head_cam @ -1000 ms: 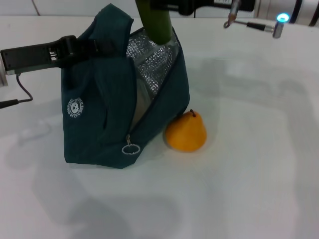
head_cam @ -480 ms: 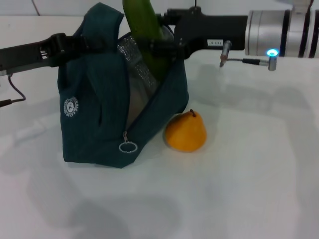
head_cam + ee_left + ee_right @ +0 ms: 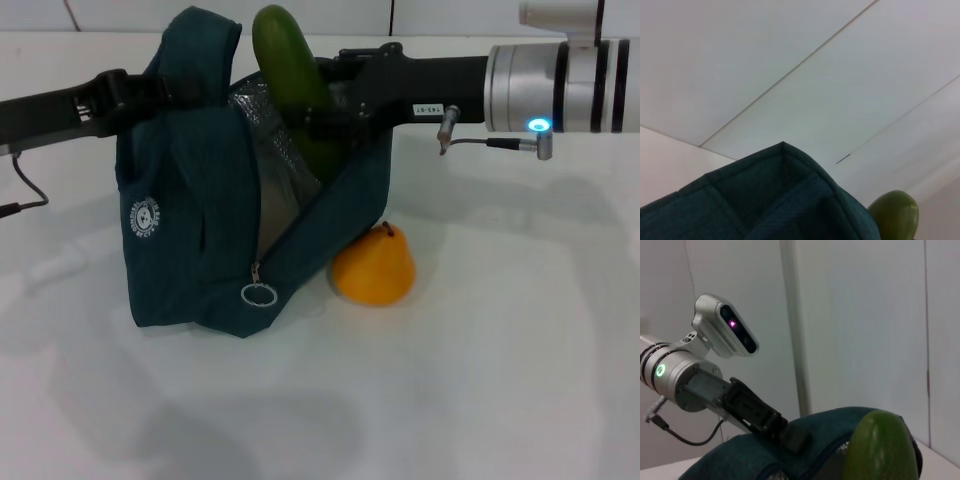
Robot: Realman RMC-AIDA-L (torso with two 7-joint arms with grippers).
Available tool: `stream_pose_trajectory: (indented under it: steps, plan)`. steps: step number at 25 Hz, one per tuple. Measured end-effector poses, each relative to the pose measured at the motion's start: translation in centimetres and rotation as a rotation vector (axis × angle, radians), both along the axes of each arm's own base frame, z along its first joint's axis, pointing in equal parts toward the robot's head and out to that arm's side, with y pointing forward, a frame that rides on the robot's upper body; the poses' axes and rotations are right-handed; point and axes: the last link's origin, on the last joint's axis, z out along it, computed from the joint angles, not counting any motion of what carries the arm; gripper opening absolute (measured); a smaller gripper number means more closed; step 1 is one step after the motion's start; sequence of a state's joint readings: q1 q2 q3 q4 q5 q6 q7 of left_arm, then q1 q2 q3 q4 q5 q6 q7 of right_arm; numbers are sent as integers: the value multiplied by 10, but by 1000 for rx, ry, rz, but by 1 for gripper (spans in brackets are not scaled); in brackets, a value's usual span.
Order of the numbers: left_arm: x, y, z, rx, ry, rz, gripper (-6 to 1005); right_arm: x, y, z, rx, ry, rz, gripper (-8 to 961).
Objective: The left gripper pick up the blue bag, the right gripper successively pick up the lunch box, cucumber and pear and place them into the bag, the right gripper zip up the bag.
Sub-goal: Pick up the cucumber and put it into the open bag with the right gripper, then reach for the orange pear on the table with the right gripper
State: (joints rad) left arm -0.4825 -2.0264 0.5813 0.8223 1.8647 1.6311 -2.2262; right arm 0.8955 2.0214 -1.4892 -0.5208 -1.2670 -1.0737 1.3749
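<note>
The blue bag (image 3: pixel 200 210) stands on the white table with its mouth open and the silver lining showing. My left gripper (image 3: pixel 172 90) reaches in from the left and is shut on the bag's top handle, holding it up. The cucumber (image 3: pixel 290 75) stands nearly upright, its lower end inside the bag's mouth, with my right gripper (image 3: pixel 322 108) shut on its middle. The pear (image 3: pixel 372 268) sits on the table against the bag's right foot. The lunch box is out of view. The left wrist view shows the bag's top (image 3: pixel 780 200) and the cucumber tip (image 3: pixel 895 215).
The ring zipper pull (image 3: pixel 259 294) hangs at the bag's front lower edge. A thin black cable (image 3: pixel 25 195) trails from the left arm. In the right wrist view the left arm (image 3: pixel 700 375) reaches onto the bag (image 3: pixel 765 460) beside the cucumber (image 3: pixel 882 450).
My right gripper has come down with the cucumber, sinking its lower end deeper into the bag's mouth. The left gripper kept its hold on the bag. The pear has not moved.
</note>
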Motion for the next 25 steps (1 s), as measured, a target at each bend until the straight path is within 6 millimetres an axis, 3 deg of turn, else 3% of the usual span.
stream_pose_trajectory:
  steps: [7,14,19,25]
  plan:
    - [0,-1,-1,-1,-1,-3,67,-2,0,-1,-14,-20,-3,678]
    - [-1,-2,-1,-1,-2,2,68,-7,1,7,1,-24,20,756]
    - [-3,-3,-1,-2,-1,5,68,-9,0,26,45,-31,37,754]
    - [-4,-4,-1,0,1,7,68,3,-4,64,108,-18,-1,752]
